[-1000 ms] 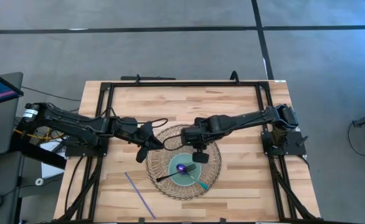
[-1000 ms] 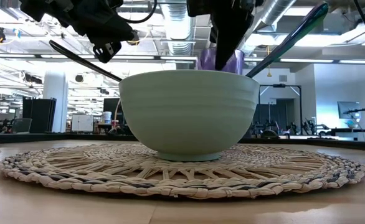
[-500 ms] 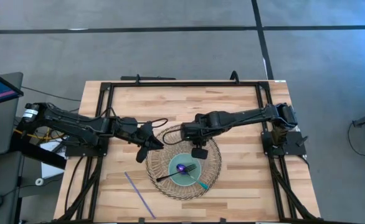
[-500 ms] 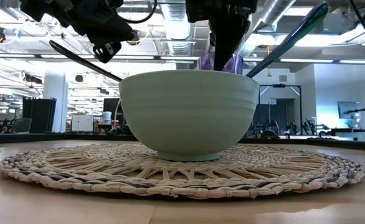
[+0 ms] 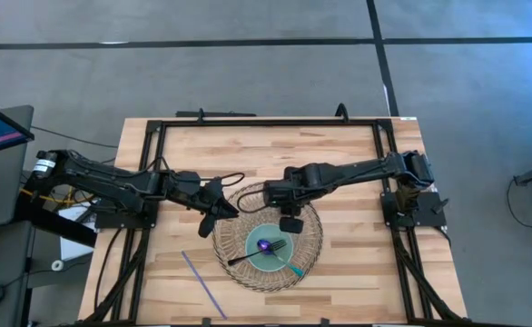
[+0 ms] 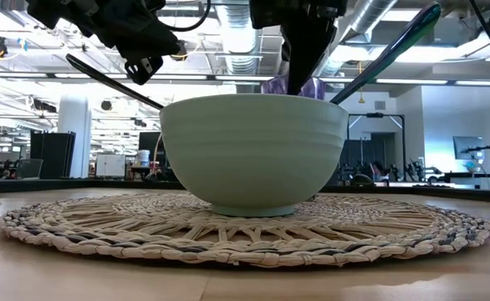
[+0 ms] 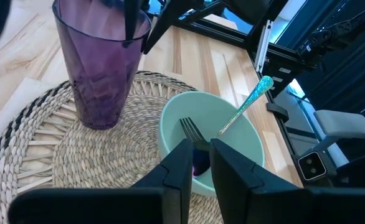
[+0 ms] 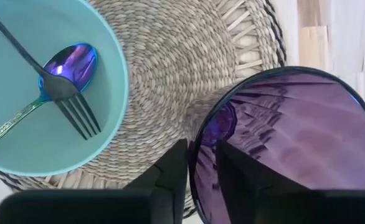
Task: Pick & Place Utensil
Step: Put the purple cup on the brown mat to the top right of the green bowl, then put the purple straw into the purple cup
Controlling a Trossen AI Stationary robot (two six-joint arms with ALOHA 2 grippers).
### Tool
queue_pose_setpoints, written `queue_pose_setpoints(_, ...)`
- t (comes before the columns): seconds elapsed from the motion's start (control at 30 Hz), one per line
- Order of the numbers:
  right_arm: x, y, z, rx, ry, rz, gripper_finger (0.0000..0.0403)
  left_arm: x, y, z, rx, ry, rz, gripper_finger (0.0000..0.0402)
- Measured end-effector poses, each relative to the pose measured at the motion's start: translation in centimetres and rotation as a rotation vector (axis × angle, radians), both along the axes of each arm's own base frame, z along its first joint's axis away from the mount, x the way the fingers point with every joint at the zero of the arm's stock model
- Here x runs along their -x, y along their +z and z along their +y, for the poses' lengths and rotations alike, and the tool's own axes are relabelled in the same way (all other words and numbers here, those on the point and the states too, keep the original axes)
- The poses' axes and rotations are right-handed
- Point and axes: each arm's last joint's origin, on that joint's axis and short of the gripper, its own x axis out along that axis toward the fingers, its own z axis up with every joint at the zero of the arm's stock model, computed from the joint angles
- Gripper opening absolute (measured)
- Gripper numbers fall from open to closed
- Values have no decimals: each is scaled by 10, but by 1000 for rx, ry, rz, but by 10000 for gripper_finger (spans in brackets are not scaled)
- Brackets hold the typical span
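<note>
A clear purple cup stands upright on a round woven mat, just beyond a pale green bowl. A black fork and an iridescent spoon lie in the bowl, with their handles leaning on its rim. My right gripper hangs over the cup and is opening at its rim. My left gripper hovers over the mat's left side. It points at the bowl, holds nothing, and shows a narrow gap between its fingers. My right gripper is loosening around the cup's rim on the side facing the bowl, one finger inside the cup and one outside. The fingers come from above, pointing down. The cup is upright with its base on the mat.
A thin purple stick lies on the bare wood near the table's front left. A black frame runs along the table's edges. The spoon's teal handle and the fork's handle stick out past the bowl's rim.
My right gripper has shifted a little toward the table's far edge with the cup. In the low view, less of the cup now shows above the bowl's rim than a second ago. The left arm has stayed still.
</note>
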Motion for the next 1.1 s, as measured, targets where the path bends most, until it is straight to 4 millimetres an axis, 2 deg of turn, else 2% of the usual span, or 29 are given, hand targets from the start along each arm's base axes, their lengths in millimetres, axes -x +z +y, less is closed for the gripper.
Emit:
queue_pose_setpoints(0.2,0,18,0,-3,-1,-18,77,0,0,0,0,0,0,57)
queue_pose_setpoints(0.43,3,55,0,-8,0,-64,77,0,0,-1,1,-7,-1,57)
queue_pose_setpoints(0.6,16,85,4,41,25,-97,77,2,1,-10,4,-58,-5,57)
queue_pose_setpoints(0.73,33,101,16,114,48,-166,77,4,2,-22,7,-117,-21,57)
queue_pose_setpoints(0.83,48,93,31,171,58,-195,77,7,5,-34,16,-174,-58,57)
queue_pose_setpoints(0.97,68,62,47,163,109,-250,77,8,9,-52,-50,-268,-149,57)
queue_pose_setpoints(1.1,93,37,51,81,134,-323,77,9,11,-72,-160,-373,-264,57)
